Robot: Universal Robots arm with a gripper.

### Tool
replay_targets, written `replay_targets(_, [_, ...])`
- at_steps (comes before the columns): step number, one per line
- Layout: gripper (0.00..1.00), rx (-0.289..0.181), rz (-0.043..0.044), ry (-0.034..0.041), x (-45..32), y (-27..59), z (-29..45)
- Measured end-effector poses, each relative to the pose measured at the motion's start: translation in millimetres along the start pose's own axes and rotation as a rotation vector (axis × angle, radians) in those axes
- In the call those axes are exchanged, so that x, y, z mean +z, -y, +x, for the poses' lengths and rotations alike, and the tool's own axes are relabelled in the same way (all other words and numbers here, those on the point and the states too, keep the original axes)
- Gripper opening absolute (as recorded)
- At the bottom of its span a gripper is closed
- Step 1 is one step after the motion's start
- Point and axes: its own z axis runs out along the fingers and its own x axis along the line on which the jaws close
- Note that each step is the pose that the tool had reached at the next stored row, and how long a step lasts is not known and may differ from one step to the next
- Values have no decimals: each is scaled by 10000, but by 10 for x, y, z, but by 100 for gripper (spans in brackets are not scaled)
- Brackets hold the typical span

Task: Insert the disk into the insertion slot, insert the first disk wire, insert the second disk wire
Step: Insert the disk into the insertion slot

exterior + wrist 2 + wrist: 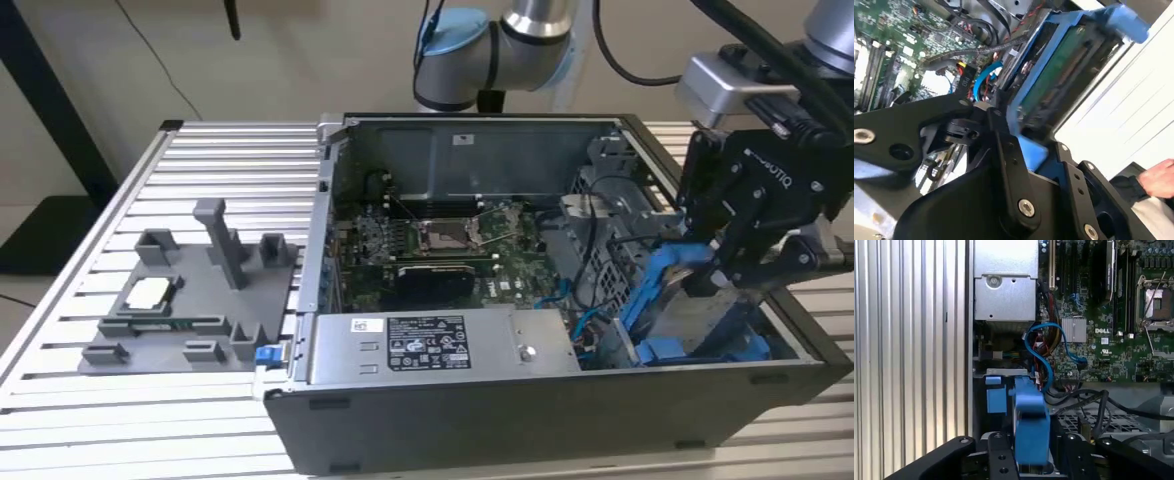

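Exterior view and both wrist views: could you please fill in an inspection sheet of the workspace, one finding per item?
Surface: slatted metal table, carrying an open computer case.
Job's things: the disk in its blue carrier, tilted, lower end down in the case by the insertion slot, upper end raised.
Clutter: grey fixture tray at the exterior view's left, holding a small pale square part.
Grippers: gripper closing on the disk's carrier.
Cables: blue data cable looped near the motherboard; black cables beside the slot.
Surroundings: a person's hand; black post.
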Motion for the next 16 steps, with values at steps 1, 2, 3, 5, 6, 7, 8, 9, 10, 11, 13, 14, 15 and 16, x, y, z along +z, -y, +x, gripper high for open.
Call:
replay_targets(1, [34, -2, 0, 72, 0, 0, 0])
replay_targets(2, [34, -2, 0, 82, 0, 0, 0])
replay_targets(3, [34, -2, 0, 83, 0, -1, 0])
replay_targets(5, [27, -2, 0, 83, -3, -1, 0])
replay_targets(6, [27, -1, -5, 82, -19, -2, -1])
replay_targets(7, [27, 1, -17, 83, -55, -4, -3])
replay_targets(8, [27, 1, -25, 84, -92, -5, -5])
replay_targets(9, [27, 1, -28, 83, -132, -6, -8])
replay_targets(10, [27, 1, -29, 88, -151, -7, -10])
replay_targets(11, [27, -1, -30, 144, -152, -7, -15])
replay_targets(13, [27, -14, -33, 458, -151, -7, -37])
replay_targets(14, [27, -20, -33, 574, -150, -7, -55])
replay_targets(15, [27, -24, -34, 702, -145, -8, -75])
replay_targets(16, [27, -28, -36, 807, -139, -8, -94])
